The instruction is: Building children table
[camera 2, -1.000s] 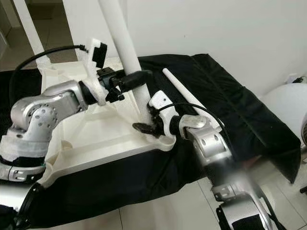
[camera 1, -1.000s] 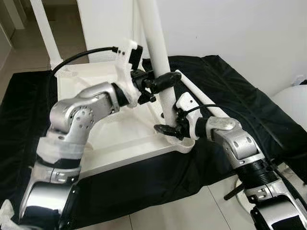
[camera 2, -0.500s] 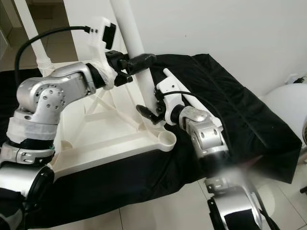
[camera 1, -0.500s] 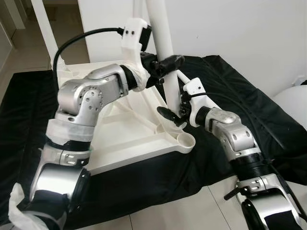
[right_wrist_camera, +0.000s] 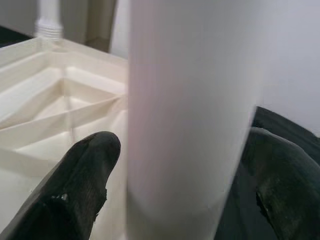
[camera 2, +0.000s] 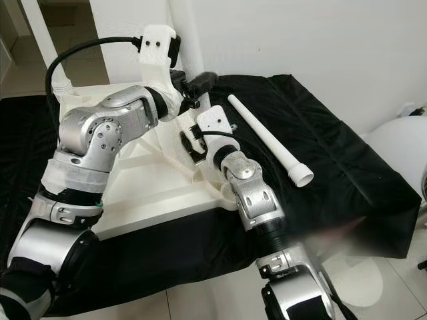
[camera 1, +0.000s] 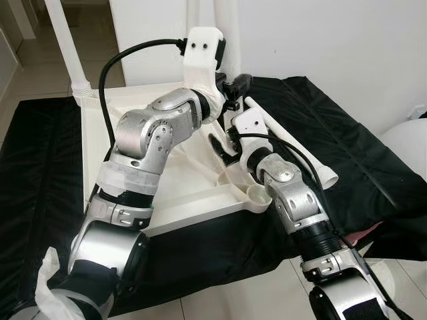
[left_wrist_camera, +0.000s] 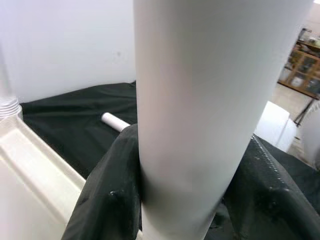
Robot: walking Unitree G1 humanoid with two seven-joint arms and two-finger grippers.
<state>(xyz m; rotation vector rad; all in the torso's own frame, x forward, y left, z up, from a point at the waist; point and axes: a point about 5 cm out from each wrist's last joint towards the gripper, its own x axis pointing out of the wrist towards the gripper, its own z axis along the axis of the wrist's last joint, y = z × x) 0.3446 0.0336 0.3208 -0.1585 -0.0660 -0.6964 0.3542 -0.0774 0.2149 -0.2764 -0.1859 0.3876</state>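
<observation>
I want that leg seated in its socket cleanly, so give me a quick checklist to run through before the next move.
1. Left gripper clamped on the upright leg: ok.
2. Right gripper fingers on both sides of that leg: ok; firm contact: cannot tell.
3. Leg end over the near corner socket: cannot tell, arms hide it.
4. Socket unobstructed: ok.
5. Spare leg on the black cloth, away from the tabletop: ok.
</observation>
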